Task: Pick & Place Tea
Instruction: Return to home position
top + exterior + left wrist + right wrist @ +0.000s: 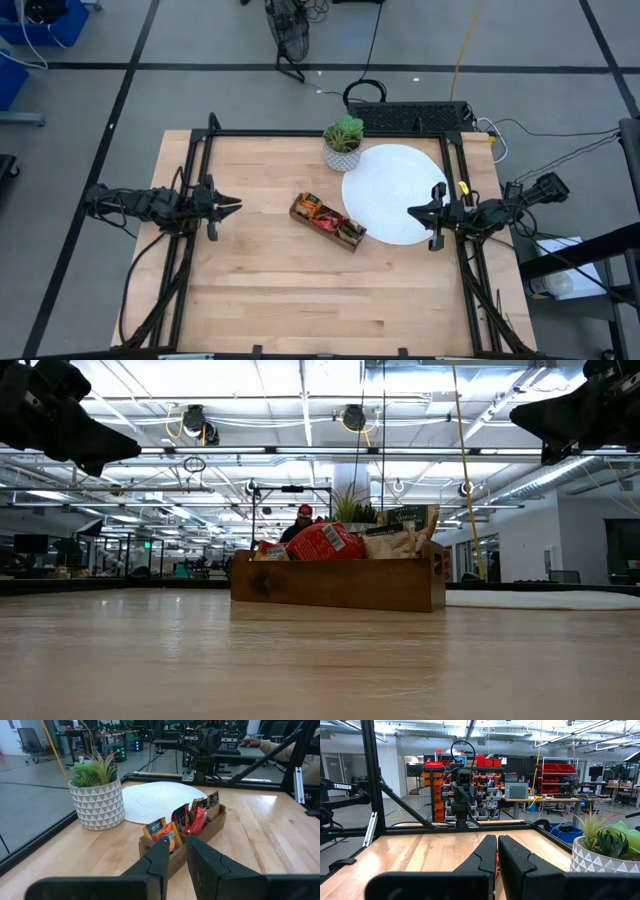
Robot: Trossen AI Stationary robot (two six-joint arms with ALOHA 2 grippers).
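Workbench top (280, 290) holds the wooden tray (297, 208); tea sachets (322, 216) stand filed inside it. Left gripper (230, 206) and right gripper (414, 213) flank the tray, the left partly open, the right shut, both empty: I judge them parked, sorting done.

We see a tray (346, 234) of tea sachets (313, 206) on the bench (280, 295), white mat (392, 180) beside it, plant (344, 133) nearby, our left hand (233, 205) well apart, right hand (412, 212) over the mat.

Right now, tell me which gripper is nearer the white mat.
Right. The right gripper hangs over the white mat, at its edge; the left gripper sits beyond the wooden tray.
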